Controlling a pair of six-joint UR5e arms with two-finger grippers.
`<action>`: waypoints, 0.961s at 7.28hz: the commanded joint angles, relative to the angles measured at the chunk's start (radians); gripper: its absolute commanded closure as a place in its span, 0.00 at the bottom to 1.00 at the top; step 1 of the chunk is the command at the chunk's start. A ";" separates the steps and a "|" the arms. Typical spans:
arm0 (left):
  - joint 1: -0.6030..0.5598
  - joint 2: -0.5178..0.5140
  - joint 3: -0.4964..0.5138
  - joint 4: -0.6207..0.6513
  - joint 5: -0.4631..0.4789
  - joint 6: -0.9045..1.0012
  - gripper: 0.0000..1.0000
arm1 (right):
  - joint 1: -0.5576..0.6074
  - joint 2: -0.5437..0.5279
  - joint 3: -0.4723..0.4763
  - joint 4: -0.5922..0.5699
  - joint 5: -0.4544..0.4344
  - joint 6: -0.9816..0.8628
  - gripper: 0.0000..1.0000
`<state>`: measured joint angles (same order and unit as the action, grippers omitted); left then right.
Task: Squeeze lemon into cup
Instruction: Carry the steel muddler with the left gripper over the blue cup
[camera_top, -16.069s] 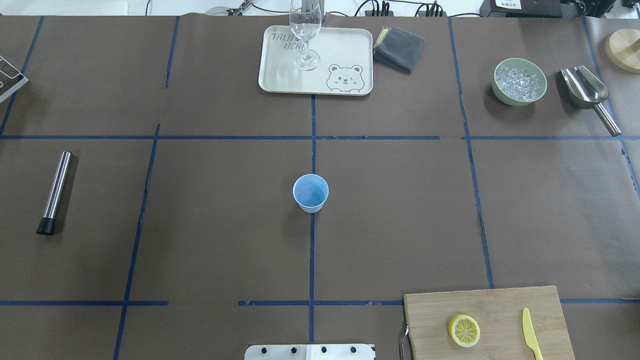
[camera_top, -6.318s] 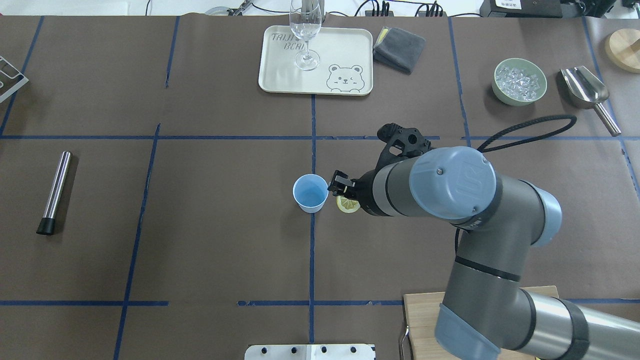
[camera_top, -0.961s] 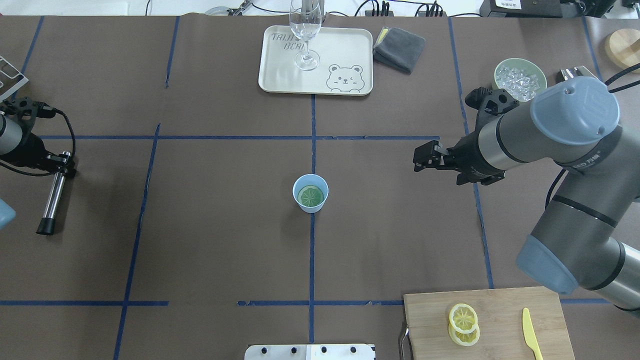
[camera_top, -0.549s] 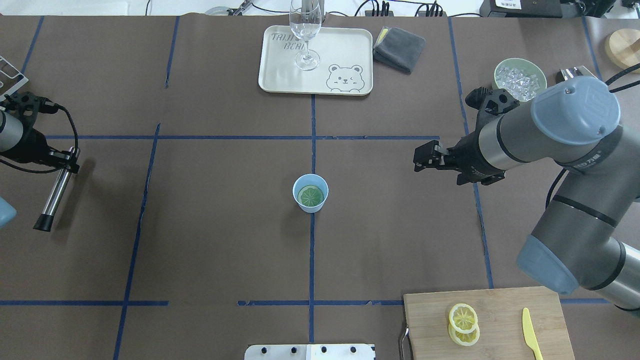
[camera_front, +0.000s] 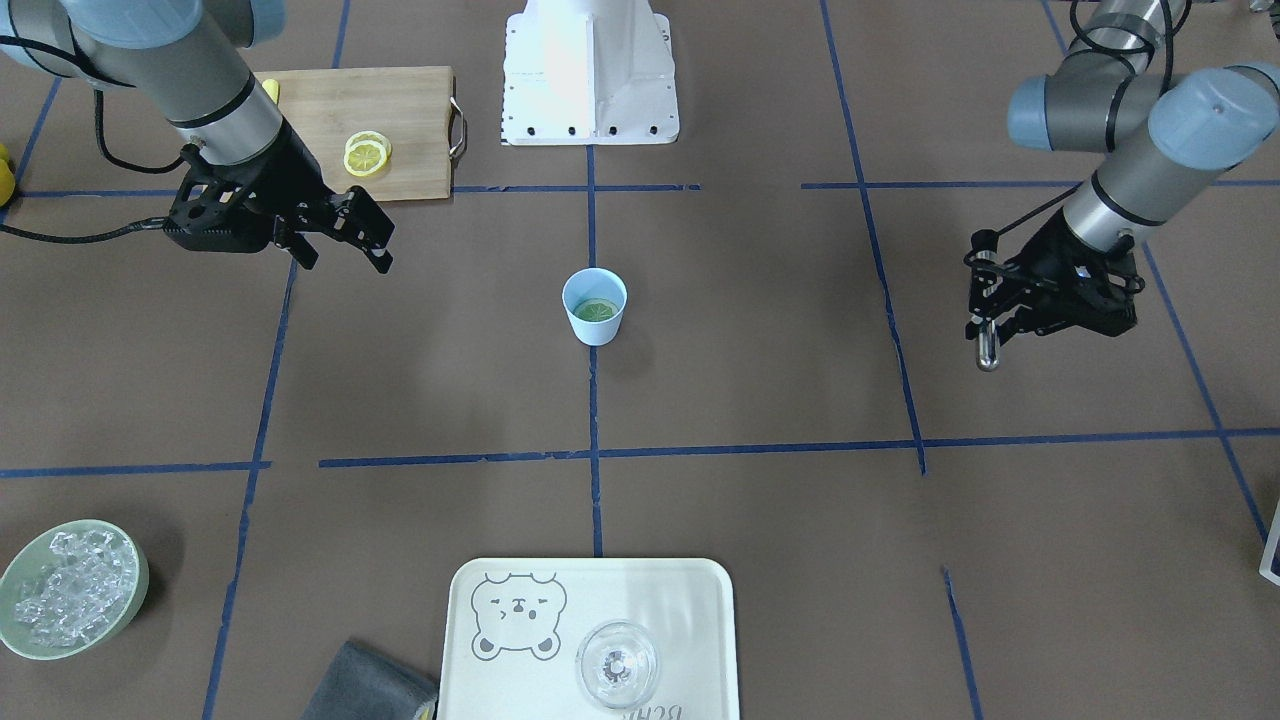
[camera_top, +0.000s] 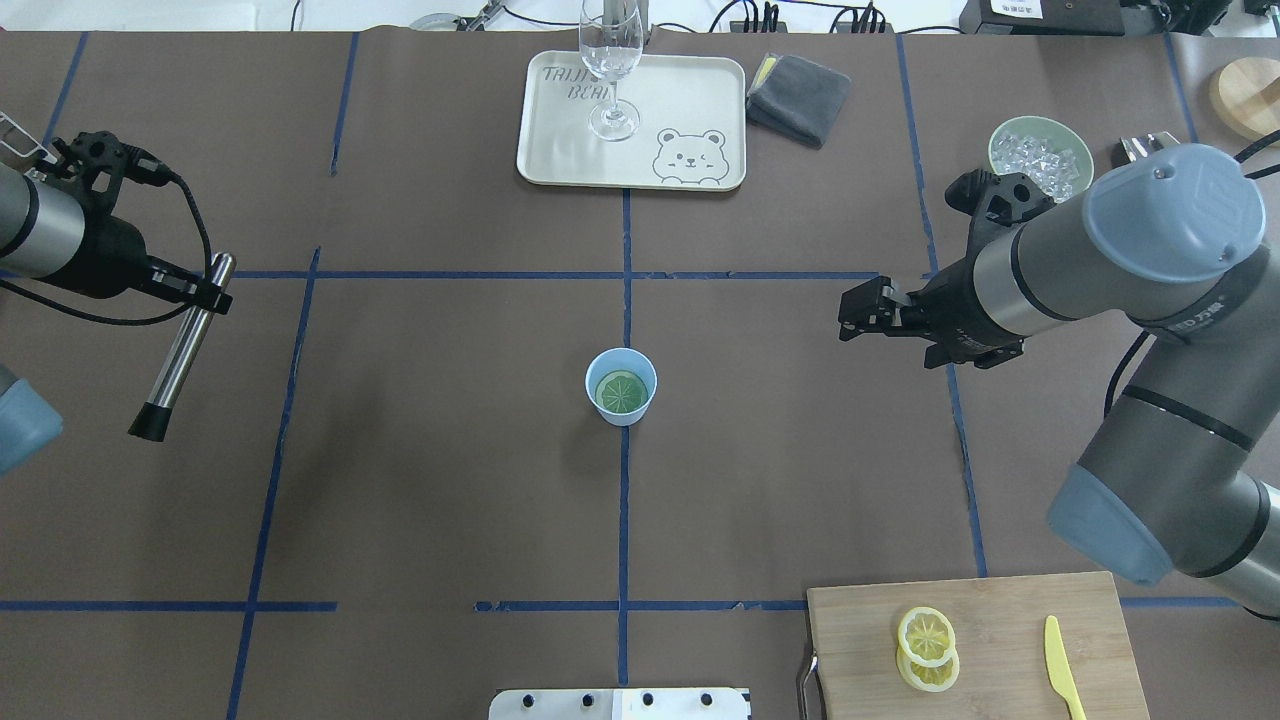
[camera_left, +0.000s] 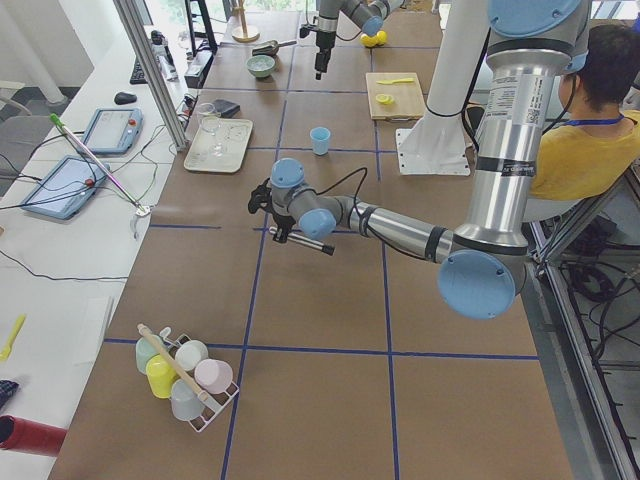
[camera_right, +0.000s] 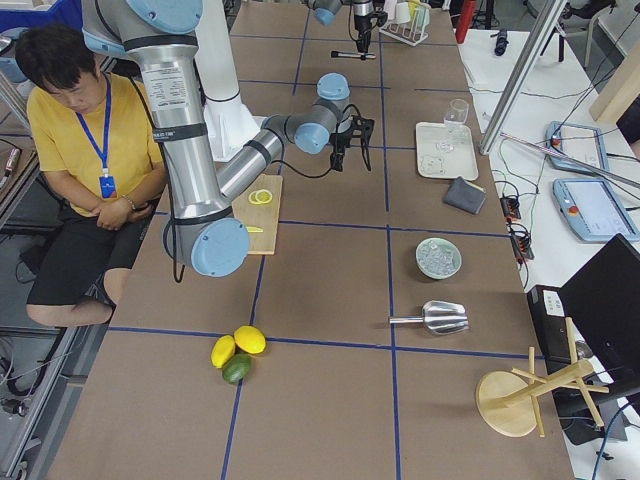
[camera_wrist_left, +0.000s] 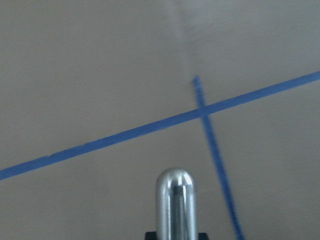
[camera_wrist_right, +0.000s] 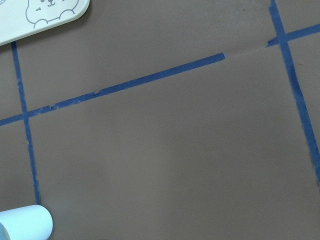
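The light-blue cup stands at the table's middle with a lemon slice lying flat inside it; both also show in the front view, the cup and the slice. My left gripper is shut on a steel muddler and holds it tilted above the table, far left of the cup. The muddler's rounded end shows at the bottom of the left wrist view. My right gripper is open and empty, to the right of the cup. The cup's rim shows in the right wrist view's corner.
Two more lemon slices and a yellow knife lie on a wooden board at front right. A tray with a wine glass, a grey cloth and a bowl of ice are along the back.
My left gripper has lifted the muddler off the table and carried it right, toward the middle. The right arm has drifted slightly right. The cup and slice have not moved.
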<state>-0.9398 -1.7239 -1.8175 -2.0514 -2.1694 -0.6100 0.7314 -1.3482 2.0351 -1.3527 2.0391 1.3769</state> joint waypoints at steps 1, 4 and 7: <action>0.088 -0.196 -0.074 0.072 0.070 -0.002 1.00 | 0.043 -0.042 0.019 0.001 0.021 -0.054 0.00; 0.162 -0.376 -0.077 -0.014 0.189 -0.001 1.00 | 0.068 -0.063 0.013 0.000 0.027 -0.064 0.00; 0.438 -0.384 -0.053 -0.345 0.754 -0.008 1.00 | 0.108 -0.103 0.013 0.000 0.027 -0.166 0.00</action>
<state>-0.6344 -2.0996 -1.8852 -2.2894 -1.6772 -0.6181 0.8278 -1.4388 2.0477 -1.3530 2.0663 1.2424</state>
